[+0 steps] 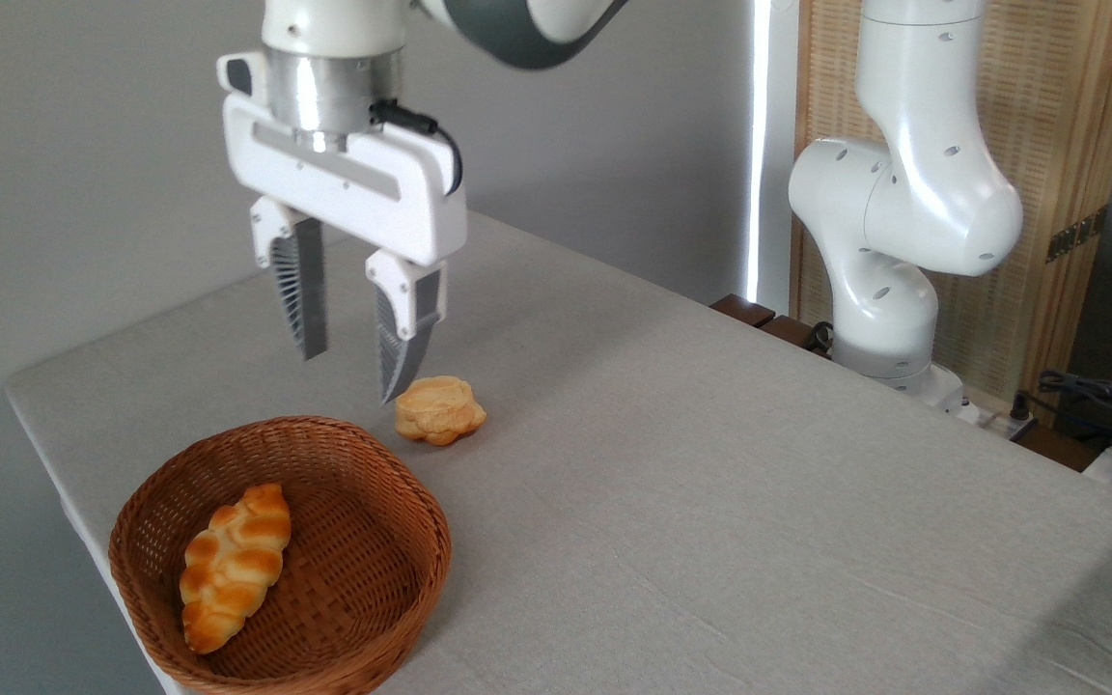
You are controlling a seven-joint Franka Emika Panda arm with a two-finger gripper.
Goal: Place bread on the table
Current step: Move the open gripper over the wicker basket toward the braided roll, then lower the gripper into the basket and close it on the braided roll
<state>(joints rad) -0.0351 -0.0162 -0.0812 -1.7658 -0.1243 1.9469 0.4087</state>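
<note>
The bread [233,565], a glossy golden braided loaf, lies inside a brown wicker basket [363,618] at the front left of the table [710,483]. It rests against the basket's left inner wall. My gripper [351,372] hangs open above the basket's far rim, fingers pointing down, with nothing between them. It is well above the bread and behind it.
A small round pale bun [438,410] sits on the cloth just behind the basket, right of my right fingertip. The arm's white base [889,290] stands at the table's far right edge. Cables [1097,396] lie beyond it. The table's left edge runs close to the basket.
</note>
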